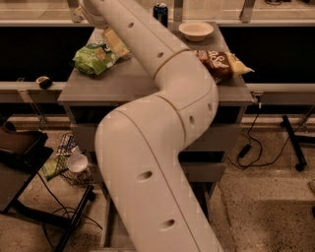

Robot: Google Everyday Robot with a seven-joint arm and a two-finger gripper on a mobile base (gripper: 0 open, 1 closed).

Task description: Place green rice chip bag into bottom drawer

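The green rice chip bag point(96, 56) lies on the back left of the grey cabinet top point(133, 83). My gripper point(114, 42) is at the end of the white arm point(162, 147), right at the bag's right edge, above the cabinet top. The arm sweeps up from the bottom of the view and hides most of the cabinet front. Of the bottom drawer, only parts of the left and right sides show, pulled out near the floor. The two upper drawer fronts point(231, 140) show to the right of the arm.
A brown-and-yellow chip bag point(224, 64), a pale bowl point(196, 30) and a dark can point(160, 11) stand on the cabinet's right and back. A wire basket with a white cup point(76, 162) and a black stand point(22, 152) sit on the floor to the left. Cables point(251, 142) run on the right.
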